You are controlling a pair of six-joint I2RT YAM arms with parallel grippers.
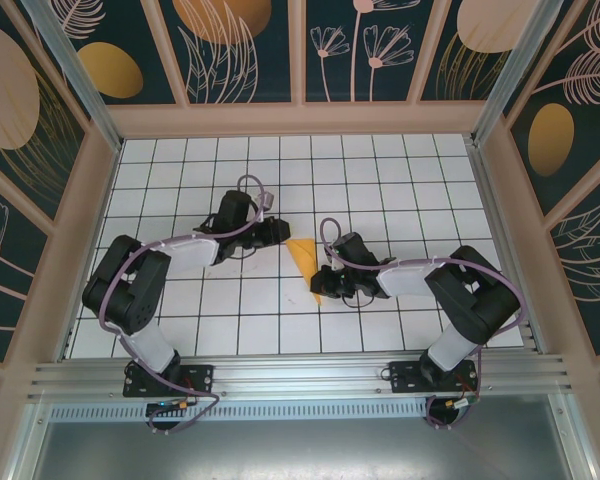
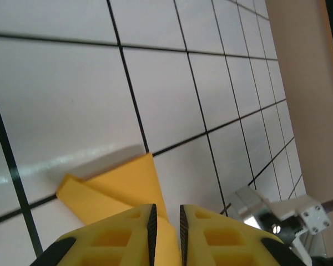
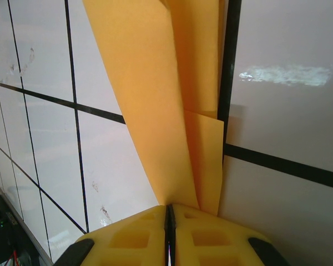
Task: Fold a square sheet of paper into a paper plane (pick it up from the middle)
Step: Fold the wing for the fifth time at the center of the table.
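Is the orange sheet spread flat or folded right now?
Folded. The orange sheet is a narrow pointed shape, and overlapping layers run into the shut right gripper.

Bare tabletop (image 1: 380,190) lies open at twelve o'clock of the orange paper (image 1: 304,260) and at seven. The left hand (image 1: 282,232) blocks eleven, the right hand (image 1: 321,285) three to four; walls (image 1: 300,120) ring everything.
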